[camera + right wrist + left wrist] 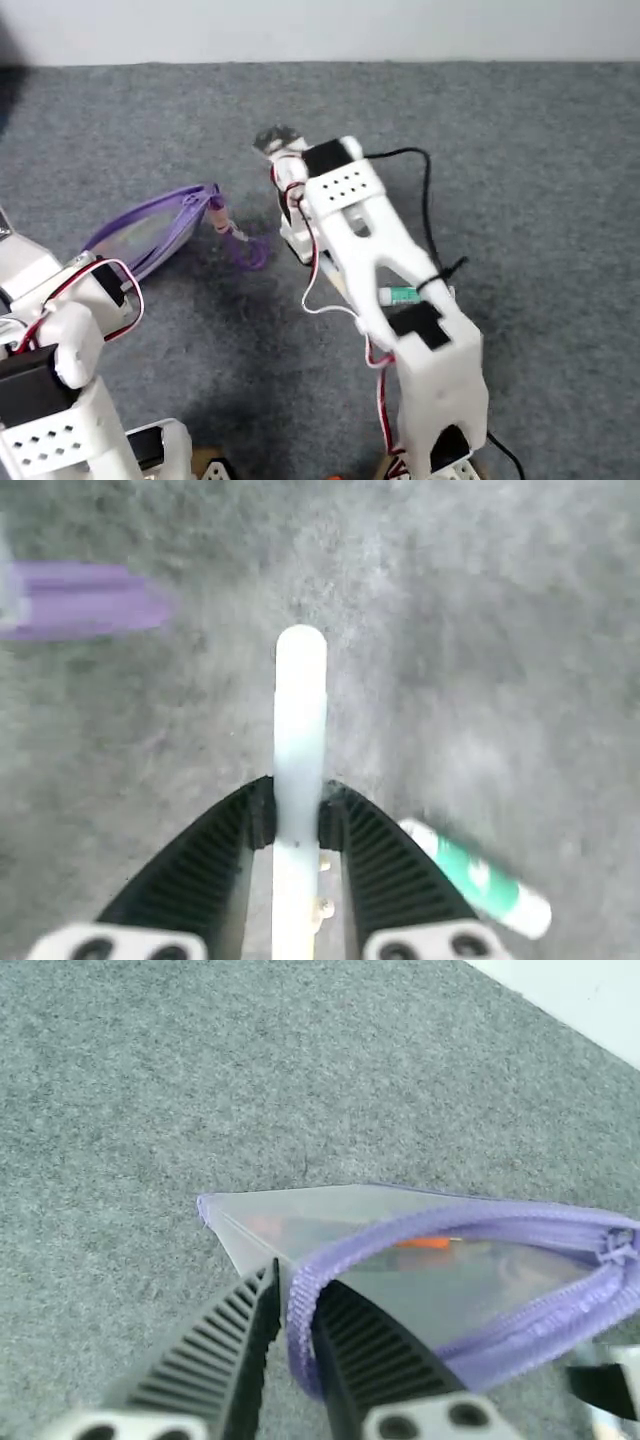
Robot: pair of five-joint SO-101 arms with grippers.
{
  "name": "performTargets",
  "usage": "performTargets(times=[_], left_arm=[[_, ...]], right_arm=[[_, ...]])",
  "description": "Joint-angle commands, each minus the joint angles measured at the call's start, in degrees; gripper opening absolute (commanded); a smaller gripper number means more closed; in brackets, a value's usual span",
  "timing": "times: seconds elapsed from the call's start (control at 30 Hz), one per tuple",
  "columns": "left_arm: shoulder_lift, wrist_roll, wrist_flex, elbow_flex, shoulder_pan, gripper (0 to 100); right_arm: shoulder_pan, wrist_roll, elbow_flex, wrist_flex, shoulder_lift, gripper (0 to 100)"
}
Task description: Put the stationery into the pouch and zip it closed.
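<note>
Left gripper (293,1295) — pinching pouch (330,1225) zipper edge | right gripper (298,815) — clamping white stick (300,700)

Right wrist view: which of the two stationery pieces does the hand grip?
The plain white stick, clamped in the right hand; the green-and-white tube lies loose on the carpet.

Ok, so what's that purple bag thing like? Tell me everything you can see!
The pouch is see-through plastic with a purple zipper round its mouth, which gapes open, the slider at the end far from the tool. Something orange shows inside. A purple loop trails from it. It is held up above the grey mat, and the left tool is clamped on the zipper edge near one corner.
</note>
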Motion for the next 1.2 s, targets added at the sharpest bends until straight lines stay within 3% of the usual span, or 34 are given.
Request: performTargets(times=[0.0,0.23,0.43,0.57,0.87,1.0,1.17], left_arm=[[1.76,0.88,-0.26,0.04,0.18,1],[1.76,0.79,-1.93,3.38,0.18,1],[1.76,0.88,-3.52,3.3,0.18,1],[1.76,0.79,-3.34,3.3,0.18,1],[1.76,0.62,-3.25,3.21,0.18,1],[1.76,0.62,-3.16,3.21,0.18,1],[1.76,0.62,-3.08,3.21,0.18,1]], right_arm=[[-1.19,-2.46,-0.35,4.62,-11.74,0.7],[-5.41,-3.25,0.09,5.49,-34.42,0.7],[-9.45,-15.12,0.09,-6.37,-45.05,0.7],[-13.41,-17.67,0.09,-15.25,-46.55,0.7],[-24.4,-17.05,3.08,-47.16,-43.74,0.7],[-26.15,-11.78,7.21,-58.07,-39.52,0.8],[-27.47,-11.34,10.29,-66.68,-34.51,0.8]])
